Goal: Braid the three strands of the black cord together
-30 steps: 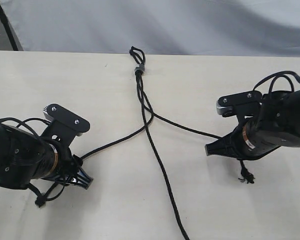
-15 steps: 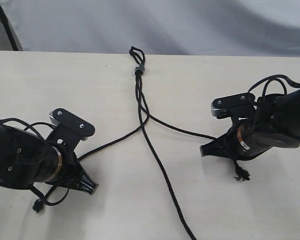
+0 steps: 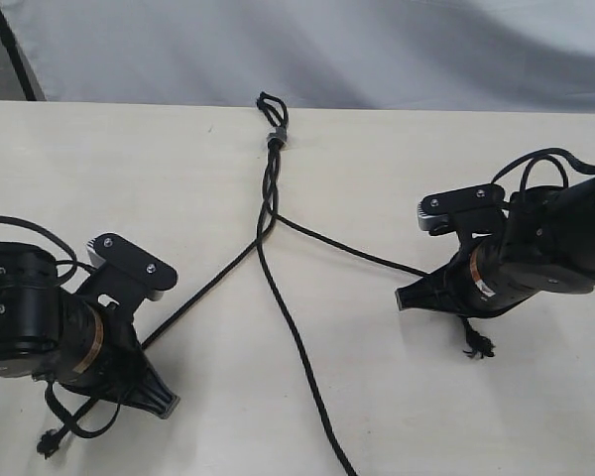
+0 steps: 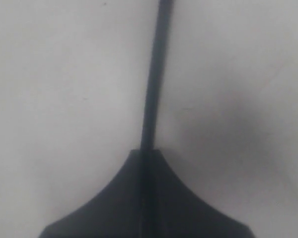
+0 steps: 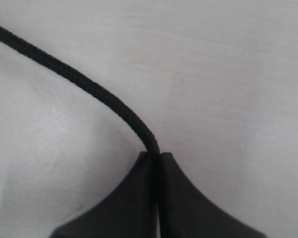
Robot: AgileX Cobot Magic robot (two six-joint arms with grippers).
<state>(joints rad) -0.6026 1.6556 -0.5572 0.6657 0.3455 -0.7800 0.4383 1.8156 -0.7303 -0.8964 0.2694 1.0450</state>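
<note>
Your left hand (image 3: 165,401), 8 o'clock, pinches left strand (image 3: 203,288); right hand (image 3: 407,297), 3 o'clock, pinches right strand (image 3: 347,251); middle strand (image 3: 296,342) free on tabletop (image 3: 129,169).

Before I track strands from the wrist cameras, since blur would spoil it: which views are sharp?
Left wrist view: out of focus, the left strand smeared, no weave showing, a soft shadow beside it. Right wrist view: sharper, the weave of the right strand clear. Exterior view: crisp, evenly lit, no glare on the table.
</note>
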